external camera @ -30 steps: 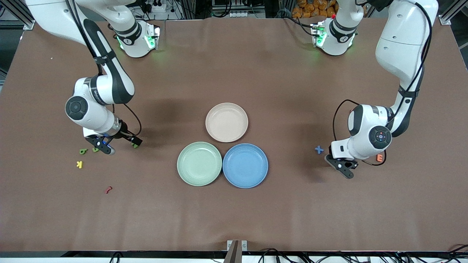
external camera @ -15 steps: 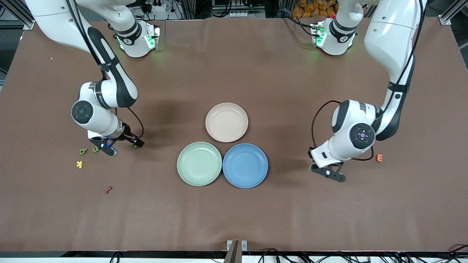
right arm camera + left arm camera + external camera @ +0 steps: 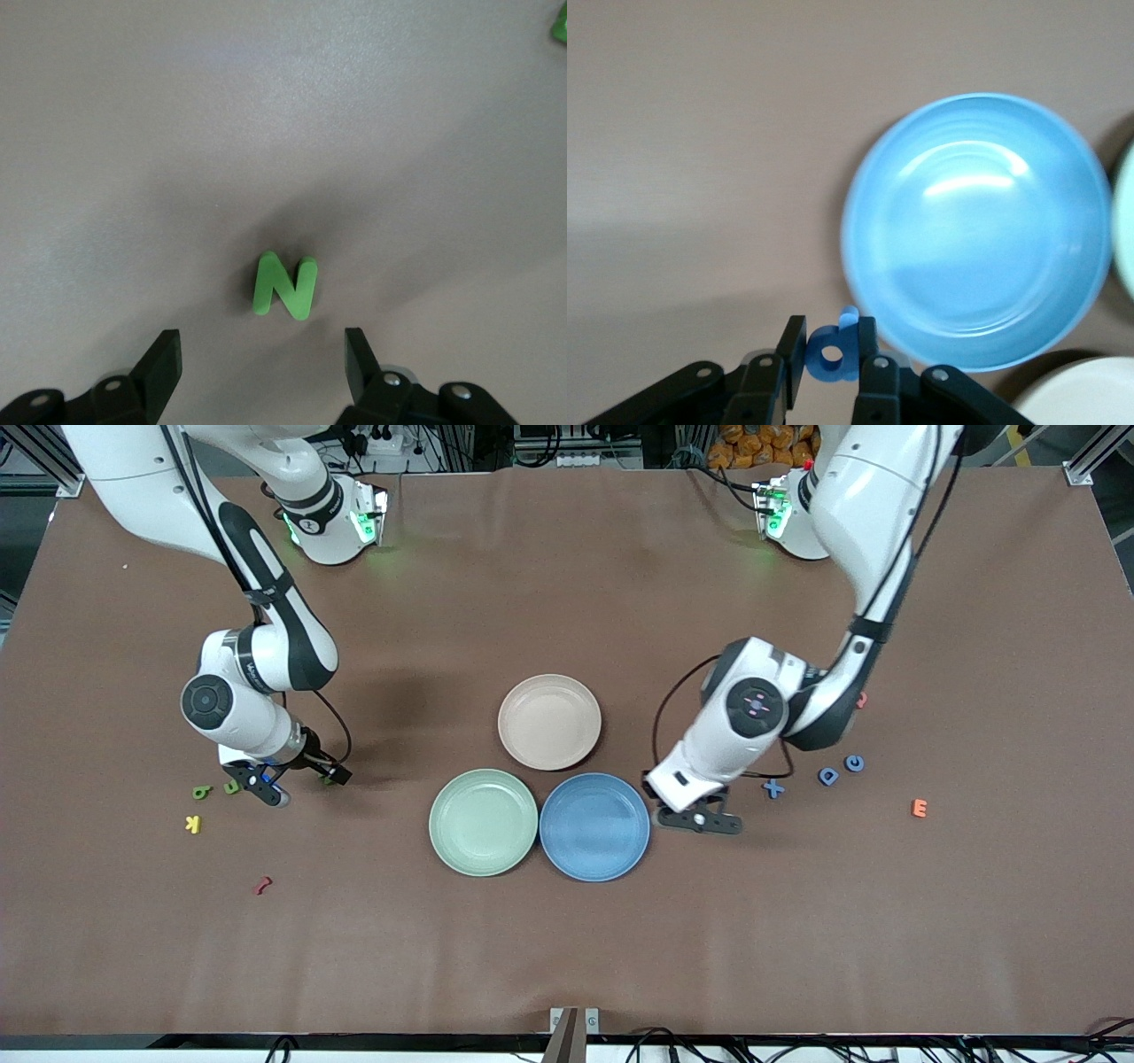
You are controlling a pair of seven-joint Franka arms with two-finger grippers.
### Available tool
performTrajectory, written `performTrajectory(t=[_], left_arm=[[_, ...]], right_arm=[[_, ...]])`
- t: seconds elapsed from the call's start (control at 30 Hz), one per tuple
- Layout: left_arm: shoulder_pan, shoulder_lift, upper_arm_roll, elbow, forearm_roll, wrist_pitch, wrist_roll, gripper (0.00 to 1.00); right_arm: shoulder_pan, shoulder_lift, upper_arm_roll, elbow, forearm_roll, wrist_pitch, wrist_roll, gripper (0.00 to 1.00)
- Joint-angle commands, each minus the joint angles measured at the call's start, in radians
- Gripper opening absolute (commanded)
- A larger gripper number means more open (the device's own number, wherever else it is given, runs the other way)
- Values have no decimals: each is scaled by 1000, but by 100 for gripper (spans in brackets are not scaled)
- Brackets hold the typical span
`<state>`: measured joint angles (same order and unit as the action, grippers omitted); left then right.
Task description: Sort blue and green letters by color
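Left gripper (image 3: 830,354) visibly pinches a blue letter (image 3: 832,348) only in its wrist view.

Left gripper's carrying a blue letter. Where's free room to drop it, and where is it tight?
Left gripper, shut on the blue letter, hangs beside the blue plate, which is bare; so are the green plate and beige plate. It is crowded around the blue X, and under the open right gripper by the green N.
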<state>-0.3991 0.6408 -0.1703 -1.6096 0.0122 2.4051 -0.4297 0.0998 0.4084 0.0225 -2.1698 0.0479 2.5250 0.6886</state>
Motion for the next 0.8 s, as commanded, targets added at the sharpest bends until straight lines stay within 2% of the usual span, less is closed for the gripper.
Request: performTrajectory(t=[0.0,0.23,0.5,0.77], left_arm=[[-38,54,6,34,-3,84,-75,0],[-101,80,15,34,6,166,-152,0],[-132,92,17,34,6,177,-170,0],[-147,122,29,34,8,247,-190,0]], right_arm=[[1,16,-1,7,-2,15,9,80],[1,32,-3,5,-3,34,9,77],[1,49,-3,7,-5,51,9,72],[1,55,-3,7,-5,54,8,69]])
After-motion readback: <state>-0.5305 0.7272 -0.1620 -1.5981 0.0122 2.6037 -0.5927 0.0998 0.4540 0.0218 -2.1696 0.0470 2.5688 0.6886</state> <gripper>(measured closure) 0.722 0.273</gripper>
